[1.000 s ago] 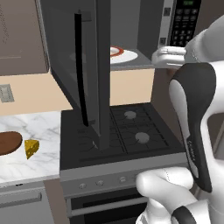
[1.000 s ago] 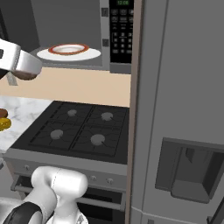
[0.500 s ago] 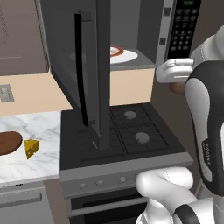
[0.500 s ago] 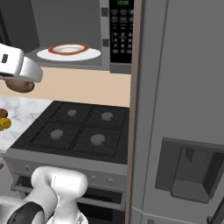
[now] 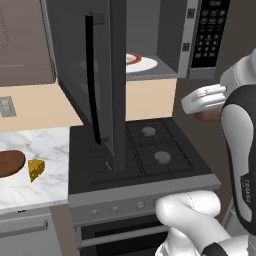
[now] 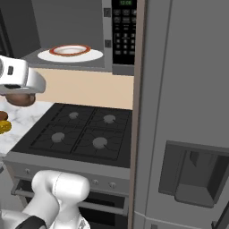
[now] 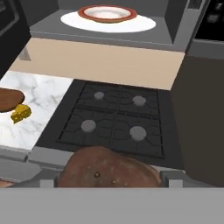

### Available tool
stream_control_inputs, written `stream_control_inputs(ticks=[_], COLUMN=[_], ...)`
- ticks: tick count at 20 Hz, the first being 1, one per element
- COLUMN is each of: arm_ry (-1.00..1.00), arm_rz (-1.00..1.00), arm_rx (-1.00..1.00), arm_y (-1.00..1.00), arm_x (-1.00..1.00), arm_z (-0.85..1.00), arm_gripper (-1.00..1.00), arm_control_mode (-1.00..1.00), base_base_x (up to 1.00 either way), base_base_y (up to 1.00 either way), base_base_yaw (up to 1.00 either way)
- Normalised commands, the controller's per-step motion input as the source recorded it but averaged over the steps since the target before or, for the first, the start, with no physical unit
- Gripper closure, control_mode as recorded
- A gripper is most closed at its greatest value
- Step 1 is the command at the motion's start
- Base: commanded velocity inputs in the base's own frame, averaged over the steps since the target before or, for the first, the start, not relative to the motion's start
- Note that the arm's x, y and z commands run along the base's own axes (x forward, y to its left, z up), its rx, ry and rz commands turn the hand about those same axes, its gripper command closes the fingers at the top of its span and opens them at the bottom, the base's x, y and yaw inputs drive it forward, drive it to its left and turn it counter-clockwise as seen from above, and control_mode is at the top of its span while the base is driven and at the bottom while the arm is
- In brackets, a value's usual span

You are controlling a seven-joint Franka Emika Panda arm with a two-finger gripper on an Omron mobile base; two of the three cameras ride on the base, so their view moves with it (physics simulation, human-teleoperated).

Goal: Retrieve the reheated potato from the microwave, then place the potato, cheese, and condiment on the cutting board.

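My gripper point(image 7: 109, 181) clamps the potato point(image 7: 107, 169) in mid-air in front of the stove point(image 7: 113, 120), outside the open microwave point(image 5: 165, 40), cheese point(image 7: 20, 113) beside the cutting board point(image 7: 9, 99).

My two base cameras look forward and down from behind me, left and right, both covering the stove point(image 5: 145, 150) and open microwave point(image 6: 71, 31). My hand camera views the same stove point(image 7: 113, 118) from above, close in.
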Motion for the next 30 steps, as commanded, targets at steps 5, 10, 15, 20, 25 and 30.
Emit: stream_control_inputs(ticks=[5, 10, 15, 20, 25, 30], arm_ry=[0.0, 0.0, 0.0, 0.0, 0.0, 0.0], arm_rz=[0.09, 0.01, 0.0, 0.0, 0.0, 0.0], arm_rx=[-0.04, -0.01, 0.0, 0.0, 0.0, 0.0], arm_y=[0.0, 0.0, 0.0, 0.0, 0.0, 0.0], arm_x=[0.0, -0.01, 0.0, 0.0, 0.0, 0.0], arm_z=[-0.23, -0.03, 0.0, 0.0, 0.0, 0.0], arm_gripper=[1.0, 1.0, 1.0, 1.0, 1.0, 1.0], arm_control_mode=[-1.0, 1.0, 1.0, 1.0, 1.0, 1.0], base_base_x=[0.0, -0.45, -1.0, -1.0, -1.0, -0.55], base_base_y=[0.0, 0.0, 0.01, 0.27, 0.83, 1.0], base_base_yaw=[0.0, 0.05, 0.0, 0.0, -0.02, -0.06])
